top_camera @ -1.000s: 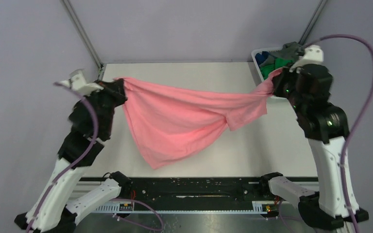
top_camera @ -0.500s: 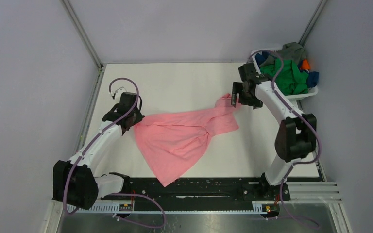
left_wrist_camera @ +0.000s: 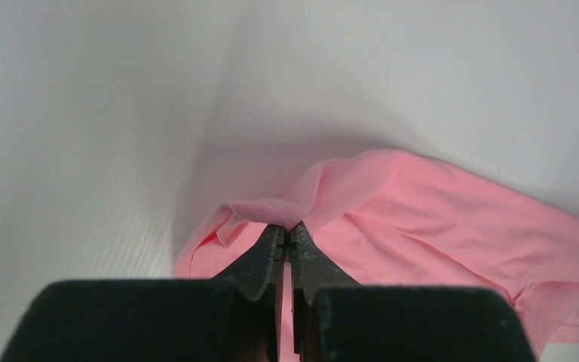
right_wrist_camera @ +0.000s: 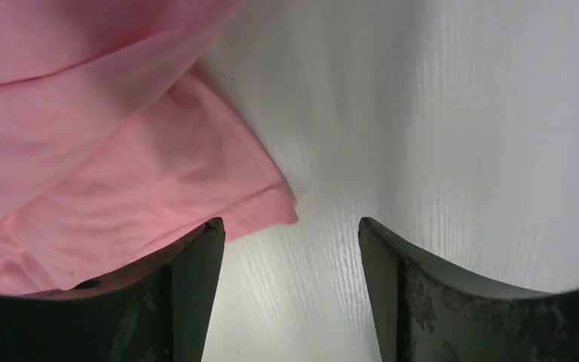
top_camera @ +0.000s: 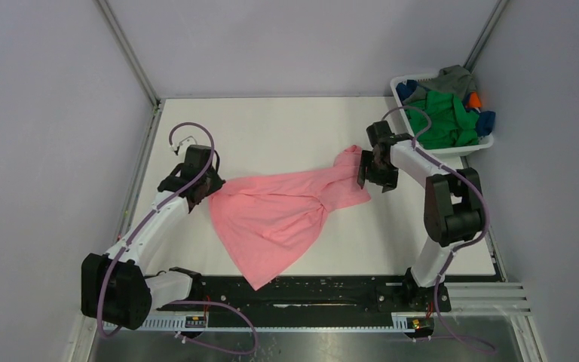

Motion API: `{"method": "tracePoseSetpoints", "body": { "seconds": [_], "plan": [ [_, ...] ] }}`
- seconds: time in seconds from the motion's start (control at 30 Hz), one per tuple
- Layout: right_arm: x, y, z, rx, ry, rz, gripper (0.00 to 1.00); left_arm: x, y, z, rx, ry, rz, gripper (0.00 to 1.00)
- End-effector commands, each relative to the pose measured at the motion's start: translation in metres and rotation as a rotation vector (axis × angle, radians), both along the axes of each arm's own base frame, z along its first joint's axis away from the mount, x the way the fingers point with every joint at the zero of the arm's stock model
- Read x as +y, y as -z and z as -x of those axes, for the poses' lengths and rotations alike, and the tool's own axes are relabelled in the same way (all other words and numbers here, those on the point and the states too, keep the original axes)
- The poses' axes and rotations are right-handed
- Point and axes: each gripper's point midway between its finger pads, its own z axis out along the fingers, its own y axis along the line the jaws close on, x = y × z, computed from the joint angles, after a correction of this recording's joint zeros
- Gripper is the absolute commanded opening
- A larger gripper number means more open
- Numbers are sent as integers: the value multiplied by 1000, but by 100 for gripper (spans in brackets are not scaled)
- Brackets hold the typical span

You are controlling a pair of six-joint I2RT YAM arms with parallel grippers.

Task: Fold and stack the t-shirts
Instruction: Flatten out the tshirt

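1. Spread rumpled across the middle of the bench [top_camera: 286, 128]: pink shirt [top_camera: 275, 215], unfolded. One end near the left edge, the other toward the right, a tapering point of cloth down at the near edge.
2. Clamped on a raised fold at that shirt's left end: left gripper [top_camera: 209, 185], jaws pressed together with pink cloth caught between the tips, seen close in the left wrist view.
3. Low over the shirt's right end: right gripper [top_camera: 368, 167], jaws wide apart, gripping nothing.
4. In the right wrist view, pink cloth and bare white bench in the gap. A hemmed corner of pink cloth lying flat just beside one finger [right_wrist_camera: 188, 286] and partly behind it.
5. At the far right corner: white basket [top_camera: 401, 81], heaped with a green shirt [top_camera: 443, 121] on top, a grey shirt [top_camera: 452, 75] at the back, a blue shirt [top_camera: 485, 122] and an orange shirt [top_camera: 474, 99] at the right side.
6. Well apart: basket and pink shirt.
7. Any print on the black rail [top_camera: 294, 298] below the near edge: too small to read.
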Motion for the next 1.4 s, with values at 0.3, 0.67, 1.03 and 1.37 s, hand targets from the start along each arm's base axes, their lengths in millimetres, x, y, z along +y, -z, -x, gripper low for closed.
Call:
{"method": "tracePoseSetpoints", "body": {
  "seconds": [0.3,0.67,1.03,1.37],
  "plan": [
    [27,28,7,94,8,1,68,-6,-3,0,-33,5,56,0],
    [60,47,6,132,11,-98,68,8,-13,10,-48,-34,8,0],
    [61,63,22,111,34,-85,7,14,-13,15,-33,-60,-8,0],
    [38,-74,-6,-272,1,-38,0,11,-93,6,-277,-58,59,0]
  ]
}}
